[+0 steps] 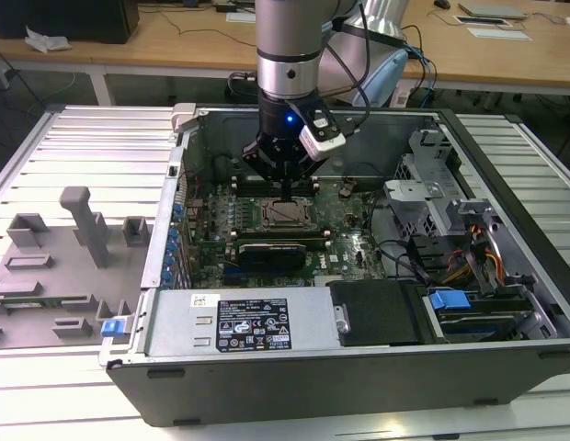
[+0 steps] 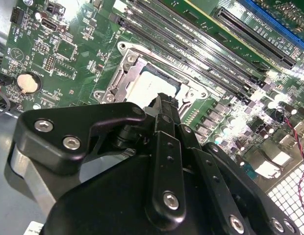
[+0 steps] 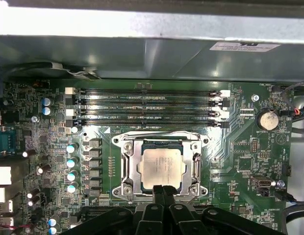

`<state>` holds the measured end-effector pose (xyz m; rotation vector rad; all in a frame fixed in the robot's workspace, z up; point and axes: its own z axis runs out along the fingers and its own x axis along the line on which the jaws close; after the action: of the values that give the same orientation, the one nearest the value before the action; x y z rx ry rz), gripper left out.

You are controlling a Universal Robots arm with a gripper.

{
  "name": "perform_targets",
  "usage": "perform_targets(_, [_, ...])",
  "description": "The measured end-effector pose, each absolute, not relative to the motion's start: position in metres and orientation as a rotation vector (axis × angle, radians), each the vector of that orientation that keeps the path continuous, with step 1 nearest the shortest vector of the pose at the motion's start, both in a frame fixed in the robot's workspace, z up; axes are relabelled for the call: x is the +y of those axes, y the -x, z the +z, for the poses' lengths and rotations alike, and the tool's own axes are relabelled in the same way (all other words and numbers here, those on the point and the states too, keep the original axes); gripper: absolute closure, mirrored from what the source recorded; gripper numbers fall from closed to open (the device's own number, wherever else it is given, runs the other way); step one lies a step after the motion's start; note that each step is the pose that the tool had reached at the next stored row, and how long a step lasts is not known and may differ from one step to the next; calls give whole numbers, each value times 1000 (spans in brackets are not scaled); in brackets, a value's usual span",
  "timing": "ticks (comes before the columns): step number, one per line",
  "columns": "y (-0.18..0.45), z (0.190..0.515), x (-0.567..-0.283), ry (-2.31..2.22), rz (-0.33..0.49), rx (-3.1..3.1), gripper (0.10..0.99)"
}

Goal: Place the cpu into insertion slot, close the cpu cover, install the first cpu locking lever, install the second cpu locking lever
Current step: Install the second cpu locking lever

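The cpu [image 3: 162, 165] sits flat in the insertion slot [image 3: 128, 169] on the green board [image 3: 240, 147]; placing looks done. The cpu cover [image 3: 197, 166] appears to be down, framing the chip, though from these angles I can't confirm it is fully seated. Levers: cannot tell whether either is latched, so those steps count as open. The gripper [image 3: 163, 188] is at the slot's edge, touching or just above it, with jaws pressed together and nothing between them. The exterior view shows the gripper [image 1: 285, 188] inside the open case [image 1: 359, 386].
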<state>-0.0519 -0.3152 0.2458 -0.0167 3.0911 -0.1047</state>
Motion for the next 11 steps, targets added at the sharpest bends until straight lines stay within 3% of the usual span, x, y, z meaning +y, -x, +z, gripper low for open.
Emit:
perform_targets(4, [52, 252, -317, 17, -104, 3091, 980])
perform_targets(11, [52, 252, -347, 16, -90, 3092, 980])
